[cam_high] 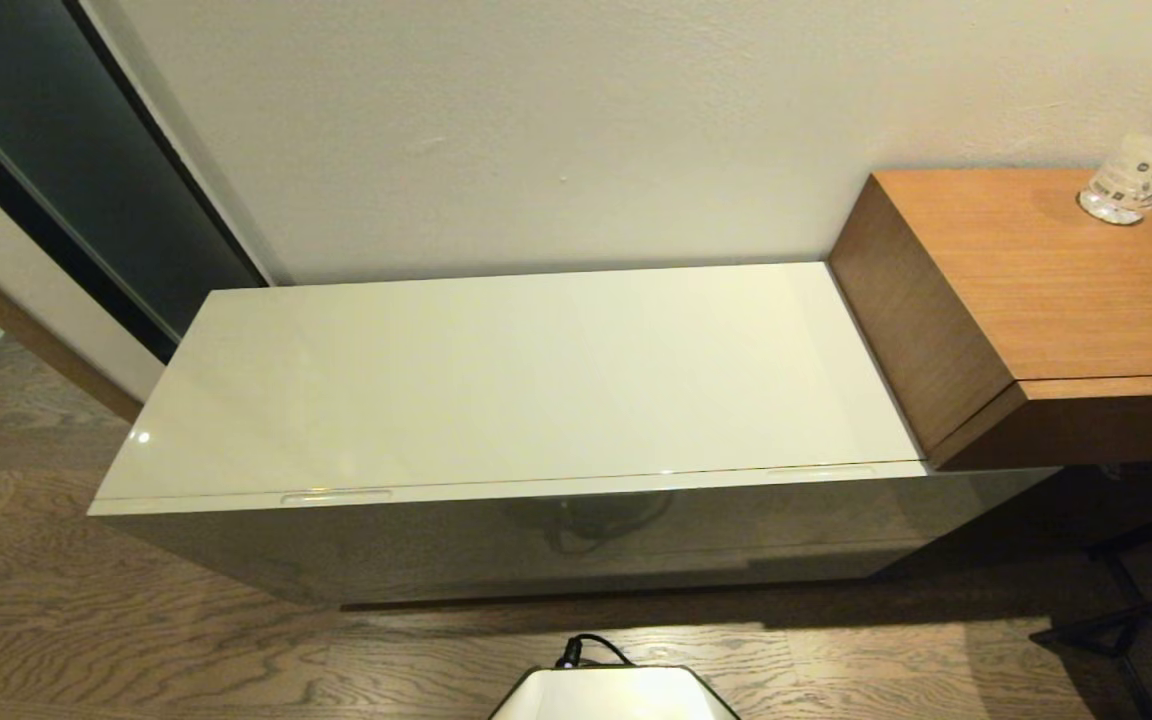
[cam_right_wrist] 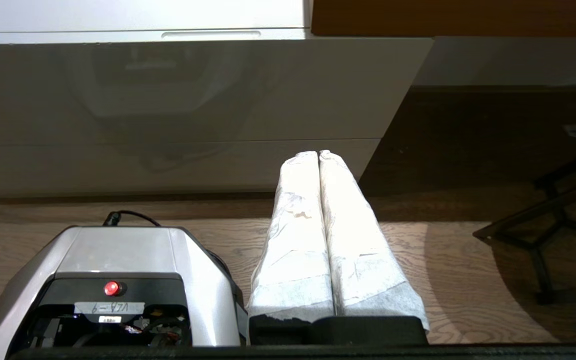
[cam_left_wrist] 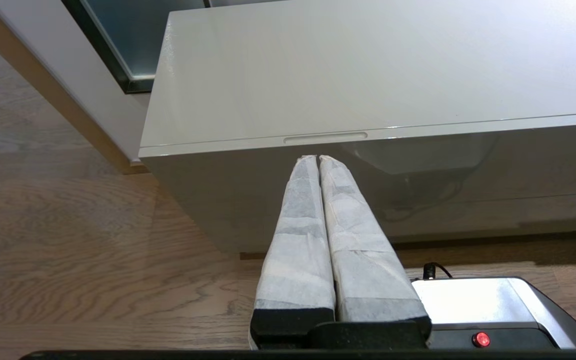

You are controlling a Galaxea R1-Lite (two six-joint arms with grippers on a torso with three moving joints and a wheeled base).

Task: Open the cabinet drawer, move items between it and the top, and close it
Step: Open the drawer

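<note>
Nothing begun: the drawer point(cam_high: 556, 540) of the cabinet point(cam_left_wrist: 208, 200) sat fully closed, and the top point(cam_high: 516, 380) lay bare, with no items in sight to move. Left gripper point(cam_left_wrist: 319, 159) hung before the drawer front below a slot handle point(cam_left_wrist: 325, 138), fingers pressed together, holding nothing. Right gripper point(cam_right_wrist: 318, 154) waited low, likewise closed and empty, apparently clear of the front; opening, transfers and closing all remained.

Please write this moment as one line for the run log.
drawer: closed | top: bare | left hand: shut, before left slot handle | right hand: shut, low before drawer front
</note>
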